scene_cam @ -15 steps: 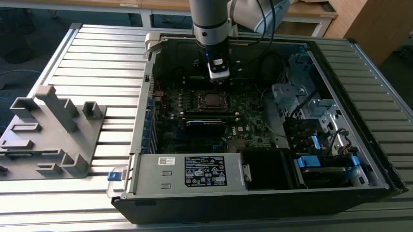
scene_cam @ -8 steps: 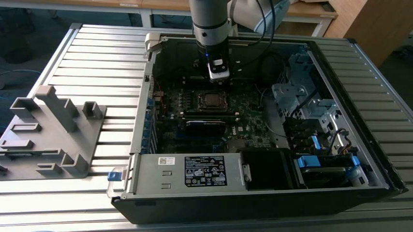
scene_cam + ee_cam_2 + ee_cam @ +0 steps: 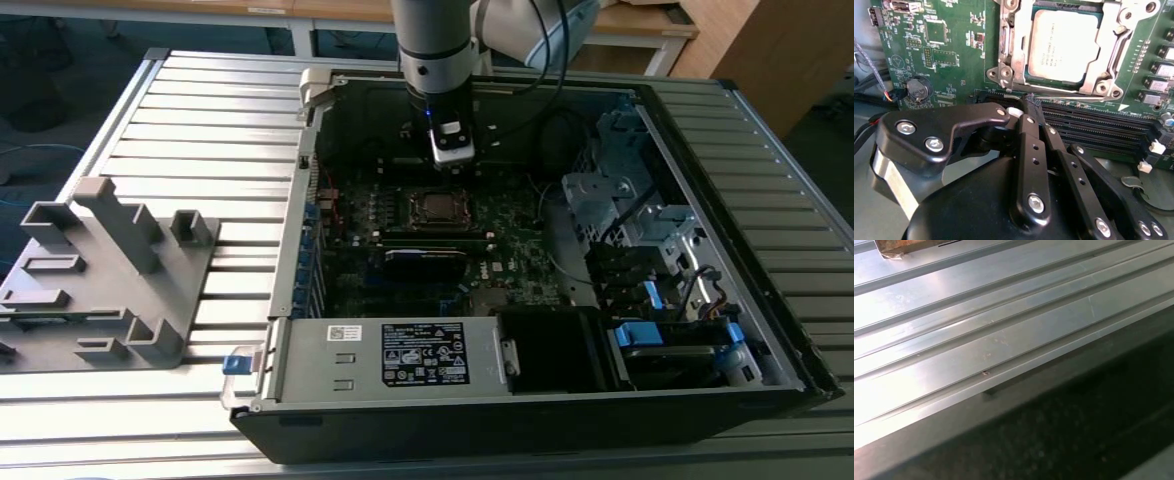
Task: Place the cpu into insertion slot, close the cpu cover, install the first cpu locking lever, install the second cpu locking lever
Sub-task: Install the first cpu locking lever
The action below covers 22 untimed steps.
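Observation:
The cpu (image 3: pixel 1064 45) lies flat in the insertion slot (image 3: pixel 434 208), its silvery top showing through the window of the cpu cover (image 3: pixel 1013 45). The cover is down over it. A thin silvery locking lever (image 3: pixel 1079 98) runs along the socket's edge beside the memory slots. A darker rod (image 3: pixel 1118 52) lies along another side of the cover. My gripper (image 3: pixel 1030 106) is shut, its black fingertips right at the near end of the silvery lever; I cannot tell if they touch it. In the exterior view the gripper (image 3: pixel 451 158) hangs inside the case just behind the socket.
Long black memory slots (image 3: pixel 1094 125) lie under the fingers. A coin battery (image 3: pixel 919 89) sits on the green board. The case holds a white-labelled grey box (image 3: pixel 400 355) and a drive cage (image 3: pixel 627 200). A grey fixture (image 3: pixel 107 270) stands on the ribbed metal table (image 3: pixel 979 340).

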Motion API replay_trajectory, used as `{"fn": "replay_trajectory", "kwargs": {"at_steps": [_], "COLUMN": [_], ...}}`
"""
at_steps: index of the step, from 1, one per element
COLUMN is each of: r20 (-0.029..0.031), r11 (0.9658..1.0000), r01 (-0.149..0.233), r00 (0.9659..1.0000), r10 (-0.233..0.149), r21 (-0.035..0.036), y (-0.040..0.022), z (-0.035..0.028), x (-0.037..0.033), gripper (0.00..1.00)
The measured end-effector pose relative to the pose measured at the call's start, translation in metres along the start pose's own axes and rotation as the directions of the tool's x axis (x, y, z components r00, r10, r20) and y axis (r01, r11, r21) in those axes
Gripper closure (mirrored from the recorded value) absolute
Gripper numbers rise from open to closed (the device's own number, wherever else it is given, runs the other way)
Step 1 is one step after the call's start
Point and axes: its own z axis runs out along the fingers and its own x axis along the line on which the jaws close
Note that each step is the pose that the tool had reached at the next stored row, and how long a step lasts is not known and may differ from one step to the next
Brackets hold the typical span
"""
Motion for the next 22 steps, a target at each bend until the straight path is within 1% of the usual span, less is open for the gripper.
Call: {"fn": "replay_trajectory", "kwargs": {"at_steps": [12, 16, 19, 22], "r20": [0.0001, 0.0008, 0.0029, 0.0067], "r11": [1.0, 1.0, 1.0, 0.9999], "r01": [0.0, 0.0, 0.001, 0.002], "r00": [1.0, 1.0, 1.0, 1.0], "r10": [0.0, 0.0, -0.001, -0.002], "r21": [0.0002, 0.0018, 0.0062, 0.0147], "y": [0.0003, 0.0, -0.0001, -0.0003], "z": [0.0005, 0.001, 0.0012, 0.0011], "x": [0.0002, 0.0001, -0.0001, -0.0004], "gripper": [0.9, 0.9, 0.9, 0.9]}}
